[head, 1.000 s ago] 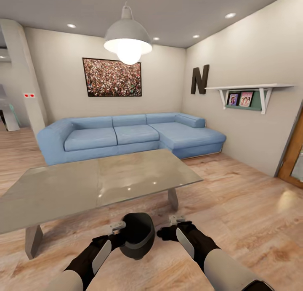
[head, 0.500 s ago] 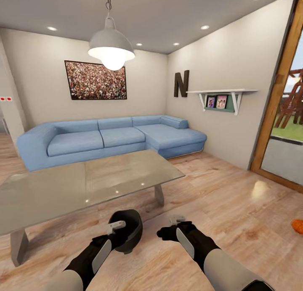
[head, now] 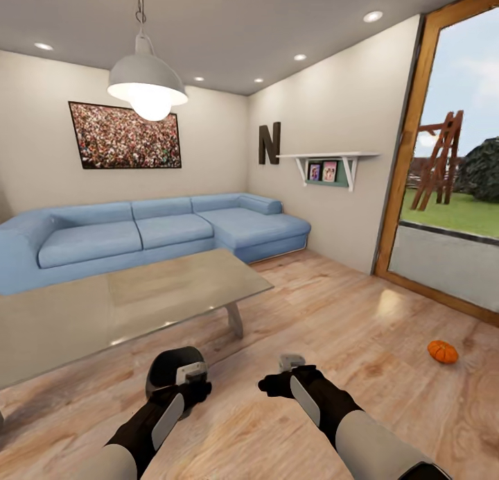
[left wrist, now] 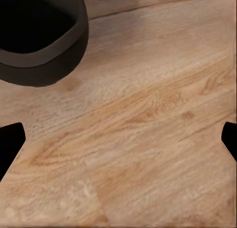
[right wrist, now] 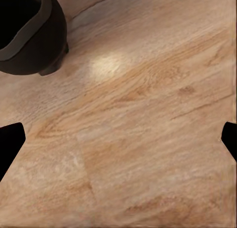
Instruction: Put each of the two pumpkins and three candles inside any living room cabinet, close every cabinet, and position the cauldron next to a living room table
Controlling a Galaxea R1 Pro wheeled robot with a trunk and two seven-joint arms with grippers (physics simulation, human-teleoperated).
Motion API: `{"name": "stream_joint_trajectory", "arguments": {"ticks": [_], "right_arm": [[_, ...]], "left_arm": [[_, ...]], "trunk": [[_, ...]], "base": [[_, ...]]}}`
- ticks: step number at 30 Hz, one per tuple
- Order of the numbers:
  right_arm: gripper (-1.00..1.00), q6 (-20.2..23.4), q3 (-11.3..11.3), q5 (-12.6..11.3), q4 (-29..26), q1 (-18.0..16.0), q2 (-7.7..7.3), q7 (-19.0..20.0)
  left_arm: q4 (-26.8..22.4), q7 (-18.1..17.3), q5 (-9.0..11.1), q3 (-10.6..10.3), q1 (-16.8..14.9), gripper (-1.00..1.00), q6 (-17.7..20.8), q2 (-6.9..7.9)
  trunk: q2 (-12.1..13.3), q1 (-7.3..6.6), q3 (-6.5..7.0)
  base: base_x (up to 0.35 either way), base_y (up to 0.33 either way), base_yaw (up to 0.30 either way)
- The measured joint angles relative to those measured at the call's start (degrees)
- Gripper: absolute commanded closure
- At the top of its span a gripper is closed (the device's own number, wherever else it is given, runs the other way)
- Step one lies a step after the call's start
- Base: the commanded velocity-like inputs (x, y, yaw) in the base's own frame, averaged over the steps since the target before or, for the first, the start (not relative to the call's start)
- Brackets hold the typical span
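— Cauldron position?

— It stands on the wooden floor at about seven o'clock in the head view, just by the near edge of the glass-topped table and partly behind the left gripper. The left wrist camera catches its black rim and dark mouth; the right wrist camera shows its round belly with short feet on the boards.

— Are the grippers holding anything?

— No. Both wrist cameras show the fingertips spread wide at the picture edges with bare floor between them, so left and right gripper are both parted and empty. The left one hangs just beside the cauldron; whether it touches I cannot tell.

— Any pumpkins?

— One pumpkin, bright orange, lies on the floor at about four o'clock, well apart from the arms, near the large window.

— Beyond the table?

— A blue corner sofa at nine o'clock, under a pendant lamp.
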Motion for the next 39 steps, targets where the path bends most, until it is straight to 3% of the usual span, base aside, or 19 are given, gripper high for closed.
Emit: {"name": "stream_joint_trajectory", "arguments": {"ticks": [16, 23, 33, 37, 39], "right_arm": [[-1.0, -0.08, -0.16, -0.14, -0.01, 0.01, -0.01, -0.07], [-1.0, -0.08, -1.99, -0.21, -0.01, 0.0, -0.01, -0.01], [-1.0, -0.17, -2.49, -0.42, 0.1, 0.0, -0.02, 0.35], [-1.0, -0.86, -4.18, -4.89, 0.48, 0.0, -0.14, 1.11], [-1.0, -3.43, -5.54, -7.85, 1.24, -0.01, -1.16, 1.39]], "left_arm": [[0.01, 0.09, 0.0, 0.02, 0.0, -1.0, -0.07, 0.01], [0.06, 0.16, 0.0, 0.01, 0.0, -1.0, -0.07, 0.0], [0.09, 0.06, 0.0, -0.16, 0.0, -1.0, -0.08, 0.0], [0.08, 0.02, 0.0, -0.25, 0.0, -1.0, -0.04, 0.0], [0.08, 0.01, 0.0, -0.27, 0.0, -1.0, -0.04, -0.05]], "trunk": [[0.0, -0.02, 1.06], [0.0, -0.02, 1.52], [0.0, 0.0, 2.17], [0.0, 0.0, 2.42], [0.0, 0.0, 2.54]], "base": [[-0.034, -0.083, -0.221], [0.0, 0.0, -0.222], [-0.118, -0.15, -0.225], [-0.168, -0.227, -0.235], [-0.164, -0.234, -0.235]]}}
